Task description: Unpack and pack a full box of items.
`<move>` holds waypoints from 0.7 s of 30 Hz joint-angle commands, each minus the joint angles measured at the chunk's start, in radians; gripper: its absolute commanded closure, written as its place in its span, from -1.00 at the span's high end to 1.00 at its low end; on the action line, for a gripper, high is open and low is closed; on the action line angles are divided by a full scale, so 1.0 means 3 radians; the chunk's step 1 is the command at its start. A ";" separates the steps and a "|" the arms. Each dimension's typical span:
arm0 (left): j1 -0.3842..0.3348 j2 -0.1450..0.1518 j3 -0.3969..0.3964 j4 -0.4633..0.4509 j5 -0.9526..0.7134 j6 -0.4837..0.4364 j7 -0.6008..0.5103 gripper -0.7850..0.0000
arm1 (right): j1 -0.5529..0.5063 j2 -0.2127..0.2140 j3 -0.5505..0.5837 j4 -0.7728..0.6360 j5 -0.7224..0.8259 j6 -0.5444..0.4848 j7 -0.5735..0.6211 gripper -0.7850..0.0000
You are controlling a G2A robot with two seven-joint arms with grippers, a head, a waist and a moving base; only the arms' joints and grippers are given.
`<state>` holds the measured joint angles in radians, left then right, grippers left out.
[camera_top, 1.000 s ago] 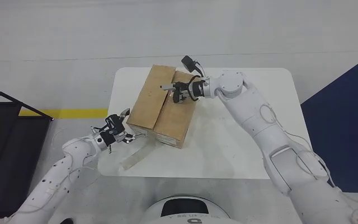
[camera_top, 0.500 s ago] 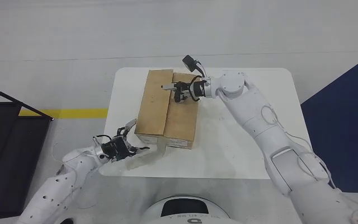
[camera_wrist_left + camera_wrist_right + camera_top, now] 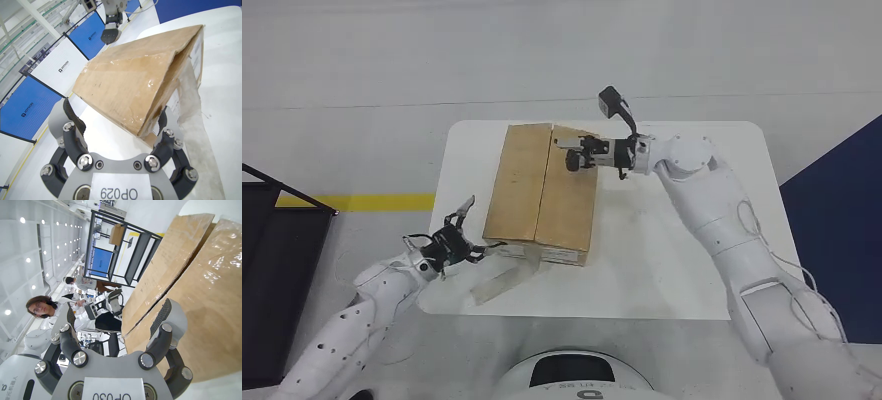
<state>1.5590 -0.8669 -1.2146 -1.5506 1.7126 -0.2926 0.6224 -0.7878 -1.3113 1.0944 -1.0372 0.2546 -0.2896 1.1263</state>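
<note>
Presumably heavy, the stiff, tape-slick box (image 3: 568, 208) is best taken at its flap seam (image 3: 546, 185); left gripper (image 3: 115, 110) and right gripper (image 3: 118, 306) jaws stand released.

Box label (image 3: 197, 55), wrist tags (image 3: 118, 193), banners (image 3: 22, 117) carry print.

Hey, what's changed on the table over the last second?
The box swung from askew to square with the table. The right gripper, open, drew back from the top seam toward the box's right edge. The left gripper, open, stayed by the near left corner. The loose tape strip still trails off the box's near side; the flaps stay down.
</note>
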 commanded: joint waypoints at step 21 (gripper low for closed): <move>-0.0575 -0.0172 0.0439 0.0435 0.0320 0.0026 -0.0350 1.00 | -0.1177 0.0304 0.0821 -0.1319 -0.0430 -0.0405 -0.0597 1.00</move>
<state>1.3894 -0.9164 -1.0926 -1.4244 1.7808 -0.3049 0.5059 -1.1411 -1.2212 1.3411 -1.4320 0.1253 -0.4123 0.9481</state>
